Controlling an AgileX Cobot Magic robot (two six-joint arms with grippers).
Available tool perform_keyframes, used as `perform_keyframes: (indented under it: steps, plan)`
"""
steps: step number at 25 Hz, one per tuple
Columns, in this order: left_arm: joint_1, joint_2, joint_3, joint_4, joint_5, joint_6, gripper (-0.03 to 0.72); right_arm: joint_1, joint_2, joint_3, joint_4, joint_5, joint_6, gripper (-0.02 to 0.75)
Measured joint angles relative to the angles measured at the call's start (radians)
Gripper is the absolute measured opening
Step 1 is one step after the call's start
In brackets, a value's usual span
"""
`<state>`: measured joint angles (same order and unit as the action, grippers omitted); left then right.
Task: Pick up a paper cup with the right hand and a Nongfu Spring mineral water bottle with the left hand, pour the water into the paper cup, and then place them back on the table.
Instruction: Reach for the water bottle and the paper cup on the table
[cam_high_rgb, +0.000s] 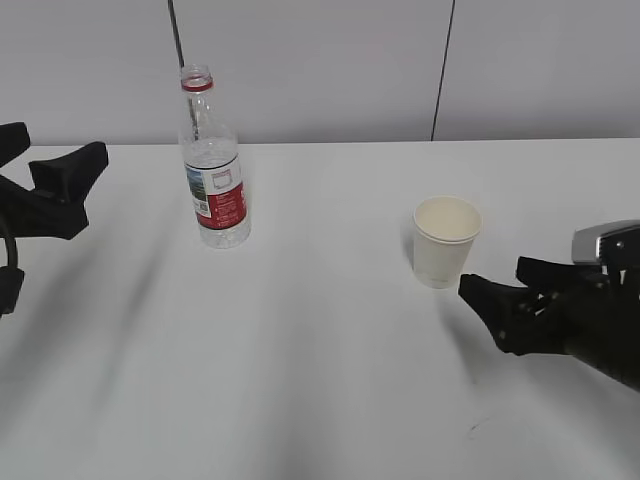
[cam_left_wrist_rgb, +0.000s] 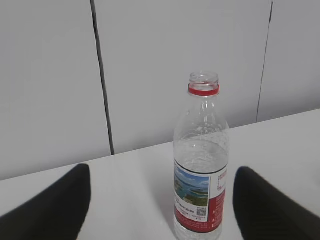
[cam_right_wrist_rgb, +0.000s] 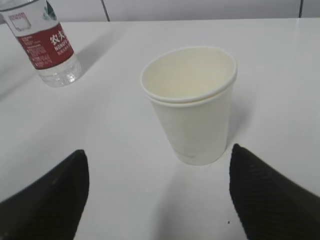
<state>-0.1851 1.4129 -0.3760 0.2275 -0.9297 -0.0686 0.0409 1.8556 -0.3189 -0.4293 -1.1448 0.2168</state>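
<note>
The Nongfu Spring mineral water bottle (cam_high_rgb: 212, 185) stands upright and uncapped on the white table (cam_high_rgb: 320, 360), part full, with a red neck ring and a red label. My left gripper (cam_high_rgb: 62, 150) hovers open to its left, well apart from it. In the left wrist view the bottle (cam_left_wrist_rgb: 201, 175) stands ahead, nearer the right finger of the open gripper (cam_left_wrist_rgb: 162, 172). The cream paper cup (cam_high_rgb: 445, 245) stands empty at the right. My right gripper (cam_high_rgb: 492, 277) is open just in front of it. In the right wrist view the cup (cam_right_wrist_rgb: 192, 115) stands just beyond the open gripper (cam_right_wrist_rgb: 157, 150), nearer its right finger.
A grey panelled wall (cam_high_rgb: 320, 70) runs behind the table's far edge. A small dark scuff (cam_high_rgb: 478, 428) marks the tabletop near the front right. The bottle (cam_right_wrist_rgb: 47, 45) also shows at the far left of the right wrist view.
</note>
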Motion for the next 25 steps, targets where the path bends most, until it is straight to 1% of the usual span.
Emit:
perform_keyframes:
  steps: [6,14,25]
  plan:
    - [0.0,0.0,0.0,0.001,-0.001,0.0,0.527,0.0,0.137,-0.096,-0.001,0.0,-0.022,0.653]
    - [0.0,0.0,0.0,0.002,-0.001,0.0,0.527,0.0,0.228,-0.214,-0.022,0.0,-0.024,0.653]
    - [0.0,0.0,0.0,0.003,0.018,0.0,0.527,0.01,0.324,-0.334,-0.032,-0.002,-0.025,0.653]
